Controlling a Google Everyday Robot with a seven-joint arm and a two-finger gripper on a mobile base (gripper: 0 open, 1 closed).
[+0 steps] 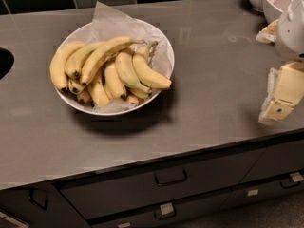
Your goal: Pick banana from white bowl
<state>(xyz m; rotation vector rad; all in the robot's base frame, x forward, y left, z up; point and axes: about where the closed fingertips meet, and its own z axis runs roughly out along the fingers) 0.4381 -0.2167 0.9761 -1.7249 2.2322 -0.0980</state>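
The white bowl (pixel 110 111), wide, shallow and lined with crinkled white paper, stands on the grey counter at left of centre. It holds a heap of several yellow bananas. The banana (pixel 107 53), the longest and slimmest, lies on top of the heap, running diagonally from a dark tip at lower left to a brownish stem at upper right. My gripper (pixel 279 103), cream-coloured below a white arm, hangs at the right edge of the view above the counter. It is far to the right of the bowl, apart from it, and holds nothing that I can see.
Two smaller white bowls (pixel 275 1) stand at the counter's far right corner behind the arm. A dark round opening (pixel 4 63) is cut in the counter at the far left. Dark tiles line the back wall. Drawers with handles (pixel 171 178) sit below the counter's front edge.
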